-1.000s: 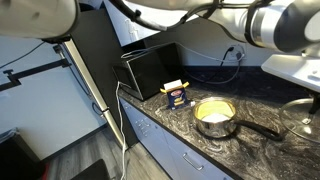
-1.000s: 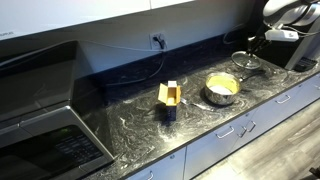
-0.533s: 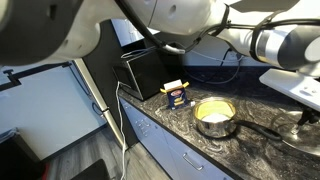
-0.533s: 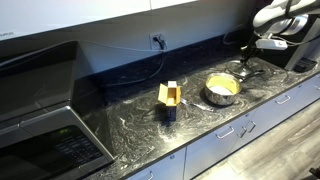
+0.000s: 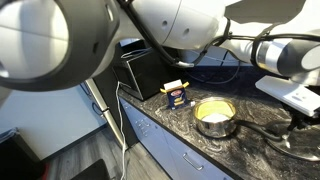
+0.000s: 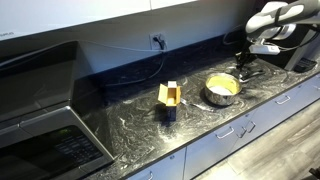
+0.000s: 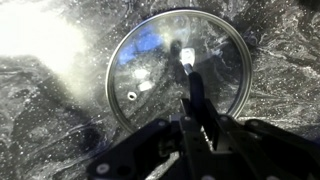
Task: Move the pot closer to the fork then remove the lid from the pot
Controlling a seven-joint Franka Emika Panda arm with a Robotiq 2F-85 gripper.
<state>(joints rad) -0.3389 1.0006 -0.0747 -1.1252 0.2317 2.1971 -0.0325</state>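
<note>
Lid [image 7: 150, 70] on counter [image 7: 40, 115] — held by its knob in the gripper.

counter [image 6: 130, 112]: dark marbled stone | drawers [image 6: 230, 135]: white | floor [image 6: 287, 156]: grey wood | wall: outlet [image 6: 158, 42]

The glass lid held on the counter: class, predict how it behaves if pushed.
The lid looks like rigid glass, so probably stiff but breakable. Laid flat on its steel rim, it would likely slide on the polished counter rather than roll.
</note>
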